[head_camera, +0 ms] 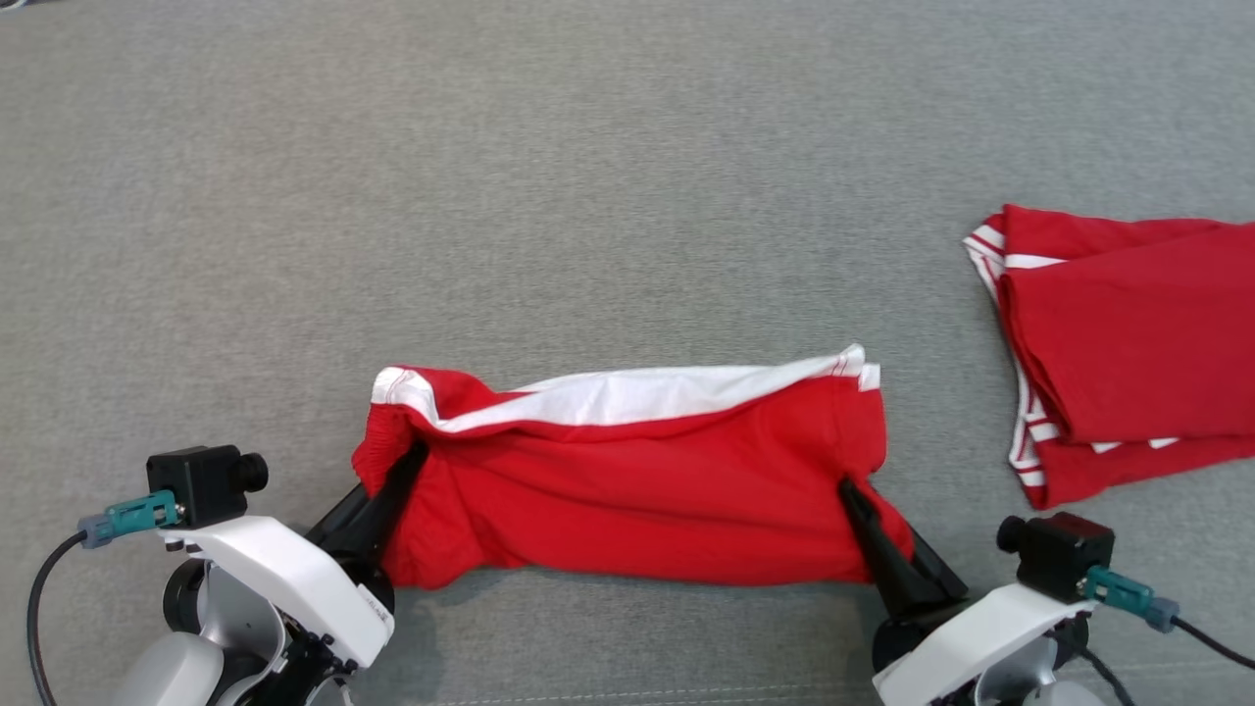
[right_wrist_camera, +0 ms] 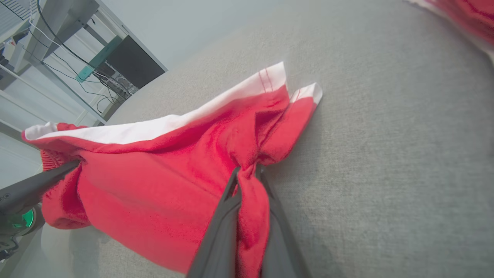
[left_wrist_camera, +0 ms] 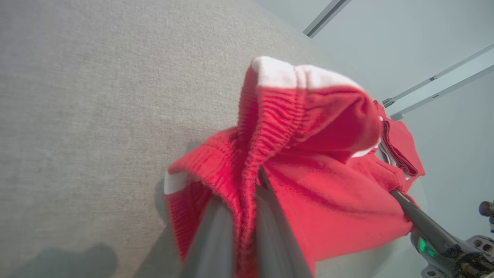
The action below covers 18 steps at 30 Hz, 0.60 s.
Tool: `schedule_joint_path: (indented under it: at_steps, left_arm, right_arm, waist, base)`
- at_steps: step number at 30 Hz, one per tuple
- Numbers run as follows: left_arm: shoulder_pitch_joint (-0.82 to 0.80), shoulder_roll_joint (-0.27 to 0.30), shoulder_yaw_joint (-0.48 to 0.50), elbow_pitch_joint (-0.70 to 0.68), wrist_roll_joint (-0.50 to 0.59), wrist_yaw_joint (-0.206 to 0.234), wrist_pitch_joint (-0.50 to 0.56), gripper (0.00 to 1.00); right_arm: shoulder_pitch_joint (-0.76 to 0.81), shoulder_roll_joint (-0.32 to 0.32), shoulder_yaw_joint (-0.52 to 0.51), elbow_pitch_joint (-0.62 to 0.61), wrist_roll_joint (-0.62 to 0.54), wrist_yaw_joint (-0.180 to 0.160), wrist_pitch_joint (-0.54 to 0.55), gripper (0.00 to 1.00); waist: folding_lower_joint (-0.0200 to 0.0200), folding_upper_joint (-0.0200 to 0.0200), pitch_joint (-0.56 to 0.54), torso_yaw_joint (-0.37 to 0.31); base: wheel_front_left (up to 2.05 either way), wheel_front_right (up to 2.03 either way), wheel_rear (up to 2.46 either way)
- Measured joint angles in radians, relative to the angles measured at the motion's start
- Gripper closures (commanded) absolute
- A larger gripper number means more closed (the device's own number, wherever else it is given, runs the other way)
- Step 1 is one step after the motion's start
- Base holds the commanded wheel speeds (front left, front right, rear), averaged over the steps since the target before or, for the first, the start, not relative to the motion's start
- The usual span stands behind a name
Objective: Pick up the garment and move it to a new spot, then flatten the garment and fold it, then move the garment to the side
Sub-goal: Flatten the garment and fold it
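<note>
The garment (head_camera: 637, 480) is red with white trim, stretched out sideways and lifted at its two ends over the grey cloth surface. My left gripper (head_camera: 417, 453) is shut on its left end, where the ribbed waistband bunches between the fingers (left_wrist_camera: 216, 227). At the other end my right gripper (head_camera: 845, 486) is shut on a pinch of red cloth (right_wrist_camera: 247, 181), the fabric trailing down between the fingers (right_wrist_camera: 220, 235). The white edge (head_camera: 627, 394) runs along the garment's far side. The right arm's finger (left_wrist_camera: 417, 216) also shows in the left wrist view.
A second red garment with white stripes (head_camera: 1128, 343) lies folded at the right edge of the grey surface (head_camera: 588, 196). Beyond the surface, in the right wrist view, stand a desk with cables and a dark box (right_wrist_camera: 131, 61).
</note>
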Motion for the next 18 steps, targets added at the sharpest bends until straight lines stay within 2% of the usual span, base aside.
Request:
schedule_joint_path:
  at_steps: [3,4,5,6,7,13,18]
  left_arm:
    - [0.007,0.009,0.002,-0.007,-0.005,0.011,0.011,1.0]
    - [0.007,0.009,0.002,-0.007,-0.005,0.012,0.016,1.0]
    - [0.007,0.009,0.001,-0.009,-0.005,0.012,0.021,0.67]
    - [0.007,0.01,0.0,-0.008,-0.004,0.013,0.021,0.4]
    - [0.007,0.015,-0.004,-0.007,0.002,0.023,0.021,0.0]
    - [0.007,0.031,-0.005,-0.001,0.051,0.053,-0.013,0.0]
    - [0.006,0.034,0.022,-0.015,0.143,0.104,-0.122,0.0]
  right_arm:
    - [0.019,0.011,-0.006,-0.009,-0.047,0.0,0.025,1.0]
    - [0.022,0.018,-0.013,-0.013,-0.063,0.0,0.031,0.86]
    - [0.022,0.025,-0.026,-0.013,-0.081,0.0,0.04,0.44]
    - [0.022,0.03,-0.035,-0.014,-0.096,0.0,0.04,0.44]
    - [0.022,0.033,-0.043,-0.013,-0.111,0.0,0.04,0.0]
    - [0.022,0.054,-0.095,-0.011,-0.168,0.0,0.041,0.0]
    - [0.023,0.059,-0.141,-0.011,-0.238,0.0,0.007,0.0]
  waist:
    - [0.0,0.0,-0.003,-0.022]
    - [0.0,0.0,-0.003,-0.031]
    - [0.0,0.0,-0.003,-0.037]
    - [0.0,0.0,-0.004,-0.042]
    - [0.0,0.0,-0.004,-0.043]
    - [0.0,0.0,-0.007,-0.029]
    - [0.0,0.0,-0.014,-0.004]
  base:
    - [0.0,0.0,0.0]
    - [0.0,0.0,0.0]
    - [0.0,0.0,0.0]
    - [0.0,0.0,0.0]
    - [0.0,0.0,0.0]
    - [0.0,0.0,0.0]
    - [0.0,0.0,0.0]
